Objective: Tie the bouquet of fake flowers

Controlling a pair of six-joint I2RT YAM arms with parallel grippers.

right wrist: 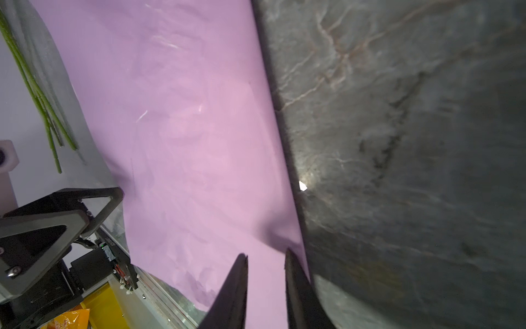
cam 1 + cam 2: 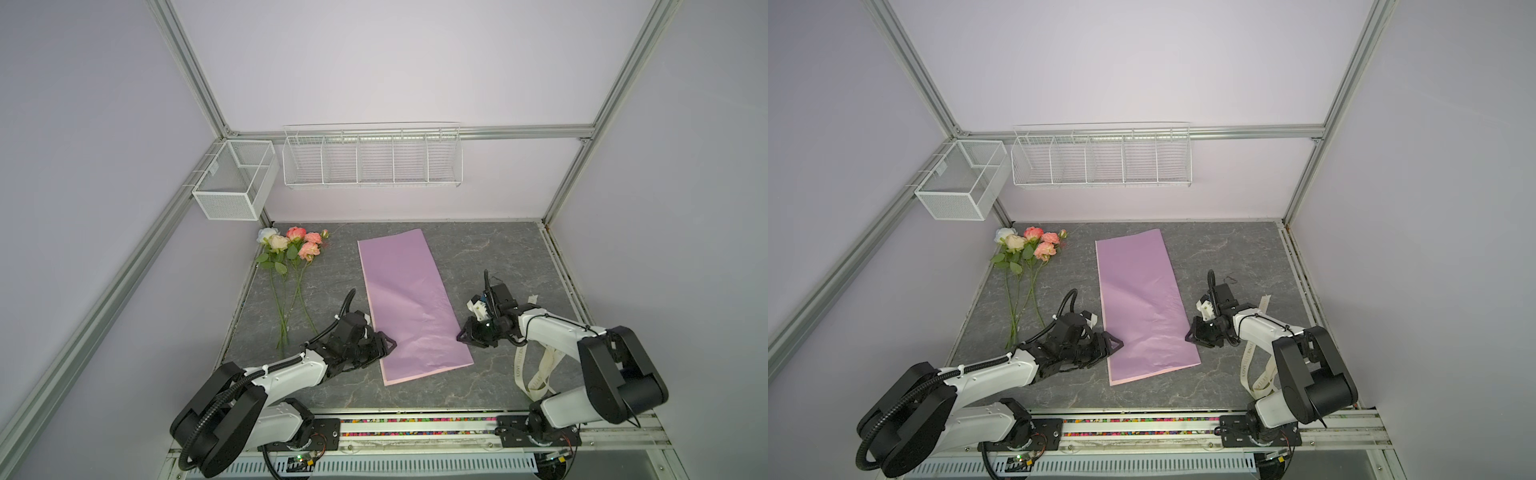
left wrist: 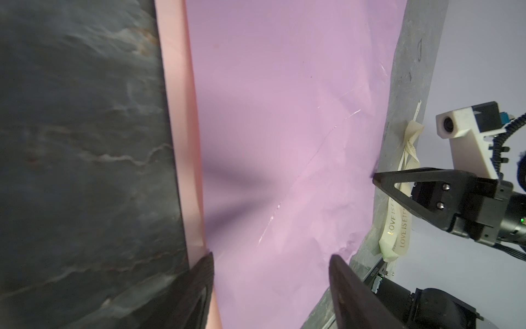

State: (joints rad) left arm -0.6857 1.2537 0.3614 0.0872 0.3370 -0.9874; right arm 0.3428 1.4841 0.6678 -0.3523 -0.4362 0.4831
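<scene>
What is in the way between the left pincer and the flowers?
Nothing I can see. The bouquet of fake flowers lies on the bare table, off to the left of the left pincer. That pincer is open at the purple paper's edge, pointing away from the flowers.

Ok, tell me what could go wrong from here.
1. The right tool stands with narrow jaws over the edge of the paper; a pinch there may crease or tear the thin sheet.
2. The left tool is open at the opposite edge; a pull from one side only could drag the sheet askew.
3. The ribbon lies under the right arm and might snag.
</scene>
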